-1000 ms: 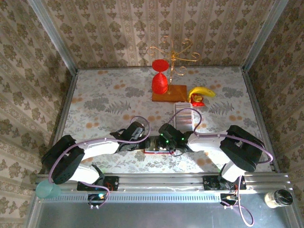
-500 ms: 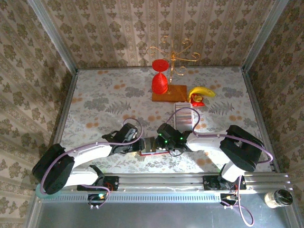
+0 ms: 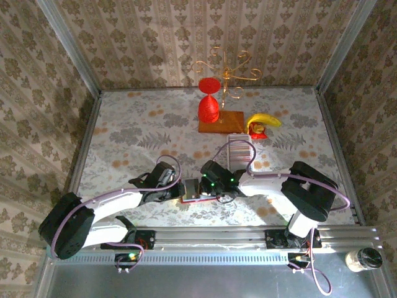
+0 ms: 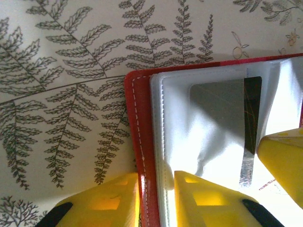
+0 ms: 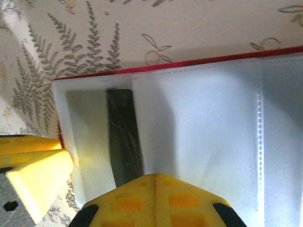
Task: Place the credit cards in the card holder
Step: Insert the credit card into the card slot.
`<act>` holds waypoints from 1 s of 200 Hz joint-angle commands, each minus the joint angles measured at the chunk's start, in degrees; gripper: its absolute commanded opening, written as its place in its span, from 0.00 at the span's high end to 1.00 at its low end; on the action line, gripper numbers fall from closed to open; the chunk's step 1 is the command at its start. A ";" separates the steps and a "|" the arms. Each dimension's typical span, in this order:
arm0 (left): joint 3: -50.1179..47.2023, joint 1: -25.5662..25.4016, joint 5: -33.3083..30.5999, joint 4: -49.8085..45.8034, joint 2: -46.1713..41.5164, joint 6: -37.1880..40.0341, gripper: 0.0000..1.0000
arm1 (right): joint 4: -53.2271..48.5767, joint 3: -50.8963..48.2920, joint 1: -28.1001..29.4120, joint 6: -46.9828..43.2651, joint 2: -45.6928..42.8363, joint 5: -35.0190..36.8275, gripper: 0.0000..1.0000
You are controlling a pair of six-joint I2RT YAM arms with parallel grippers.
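At left, my left pincer (image 4: 157,178) is partly open astride the cover edge of the small red book-like card holder (image 4: 136,118). One yellow finger sits outside on the fern-printed table (image 4: 61,94), the other on the pale plastic sleeve (image 4: 208,156). The card holder lies open near the table's front edge, between the two arms. One thin grey credit card (image 4: 220,113) with a dark stripe sits inside that sleeve. My right pincer (image 5: 155,183) has its jaws pressed together at that card's end; whether it pinches the card I cannot tell. Further right and back, the long striped row of pale credit cards (image 3: 239,151) lies on the table. Judgement: the cards are light, stiff and slick, best taken by a short edge. The sleeve is limp film, so the cover needs pinning.
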 commanded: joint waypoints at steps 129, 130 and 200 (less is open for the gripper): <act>-3.63 2.67 1.13 -1.93 -7.86 -1.61 0.66 | -1.92 5.54 1.46 -1.47 3.58 -1.13 0.99; -3.68 2.69 1.11 -2.02 -8.03 -1.64 0.66 | -2.00 5.54 1.46 -1.45 3.55 -1.12 0.99; -4.10 4.68 6.02 -1.99 -10.70 -2.65 0.55 | -3.30 4.03 1.20 -3.34 -0.84 1.88 0.98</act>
